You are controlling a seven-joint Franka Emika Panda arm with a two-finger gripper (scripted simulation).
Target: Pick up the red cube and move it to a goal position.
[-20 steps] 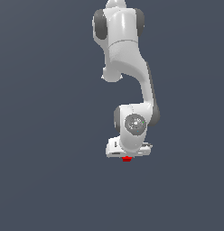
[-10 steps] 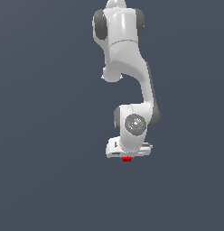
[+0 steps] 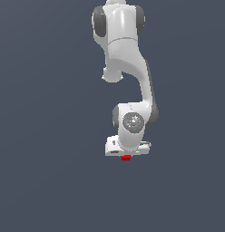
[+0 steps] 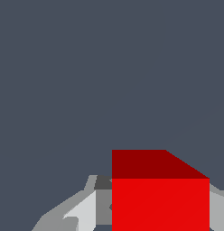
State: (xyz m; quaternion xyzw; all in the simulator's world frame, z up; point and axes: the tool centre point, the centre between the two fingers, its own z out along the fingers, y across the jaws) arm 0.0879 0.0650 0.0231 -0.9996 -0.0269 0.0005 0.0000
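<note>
Between end effector (image 4: 150, 212) fingers, red cube (image 4: 160, 198).

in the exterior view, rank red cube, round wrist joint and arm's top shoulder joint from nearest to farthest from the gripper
1. red cube, between the fingers of the gripper.
2. round wrist joint, just above the gripper.
3. top shoulder joint, at the frame's top, farthest.

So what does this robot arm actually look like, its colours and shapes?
The arm is glossy white, built from rounded, bulging segments with dark grey bands at the joints. Near the wrist there is a round grey disc with a small teal dot. It ends in a flat white gripper. In the wrist view the jaws look light and mid grey. No cables or lettering show.
</note>
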